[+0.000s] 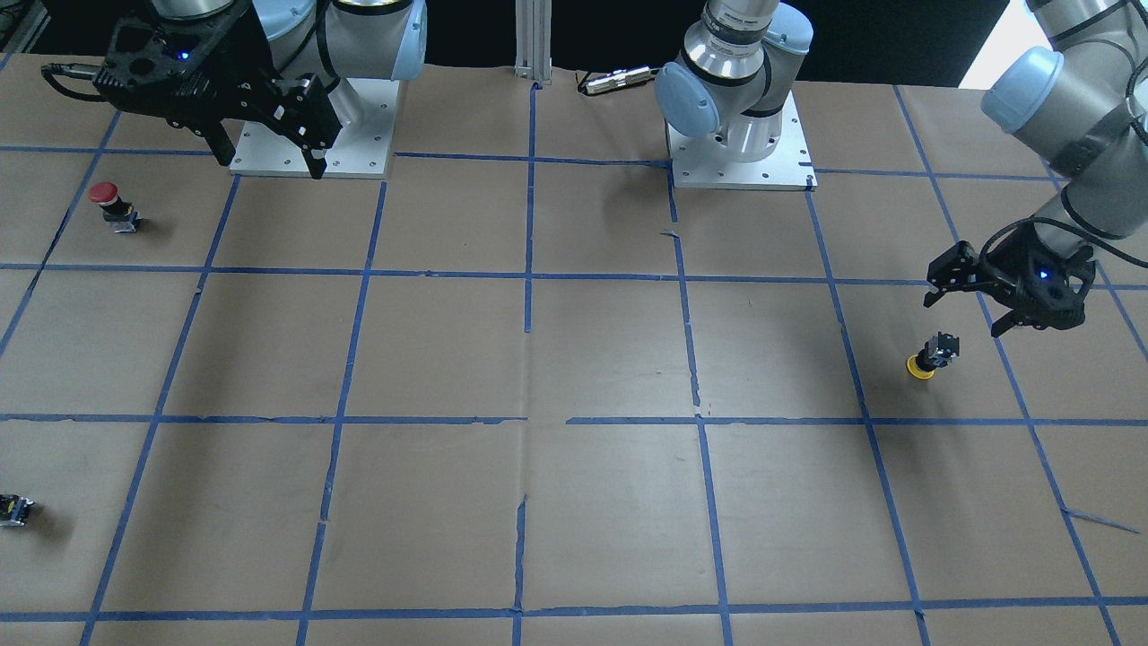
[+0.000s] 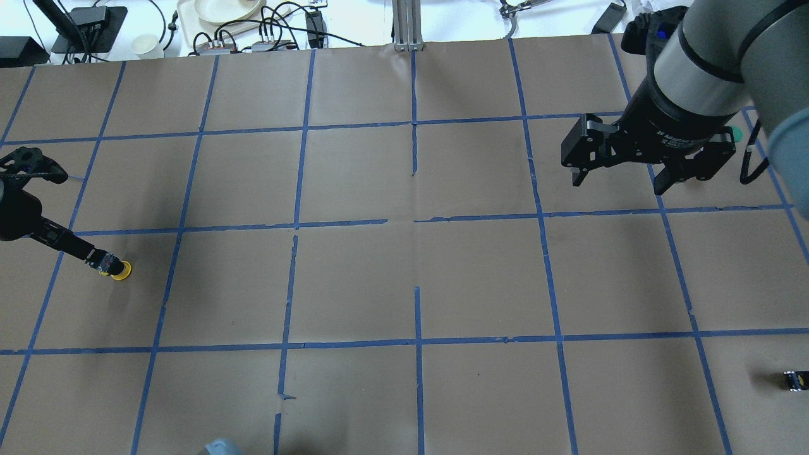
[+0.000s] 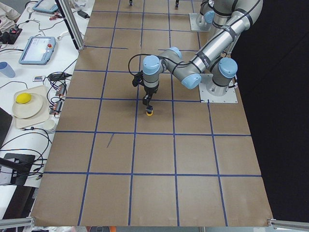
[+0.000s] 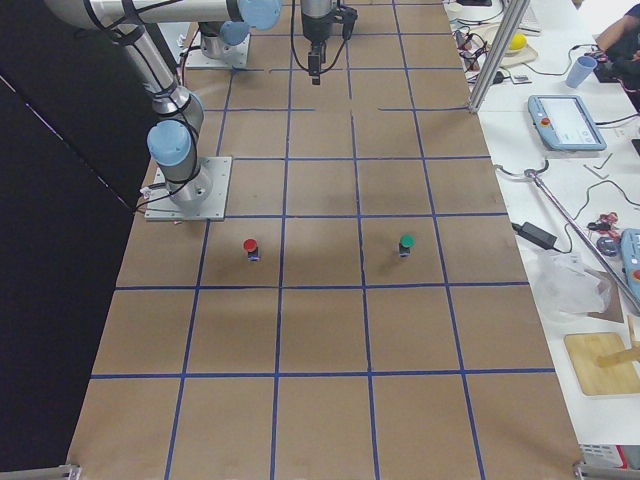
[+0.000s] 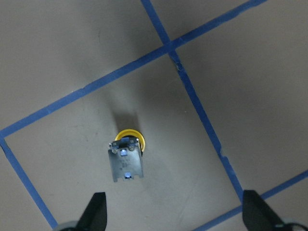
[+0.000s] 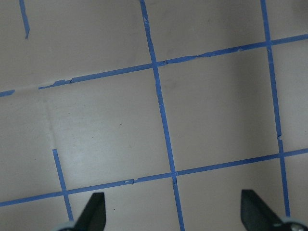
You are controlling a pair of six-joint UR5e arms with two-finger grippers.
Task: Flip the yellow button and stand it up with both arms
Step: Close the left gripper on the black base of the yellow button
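Observation:
The yellow button (image 1: 931,355) rests on its yellow cap with the black and grey body pointing up, slightly tilted, on the brown paper at the robot's left. It also shows in the overhead view (image 2: 115,266) and in the left wrist view (image 5: 127,156). My left gripper (image 1: 970,309) hangs open just above it, with the fingertips (image 5: 96,211) apart on either side and touching nothing. My right gripper (image 2: 618,186) is open and empty, raised above the table on the far side from the button. Its wrist view shows only paper and tape between the fingertips (image 6: 96,211).
A red-capped button (image 1: 108,203) stands near the right arm's base. A green-capped button (image 4: 406,243) stands further out on that side. Blue tape lines grid the brown paper (image 1: 574,359).

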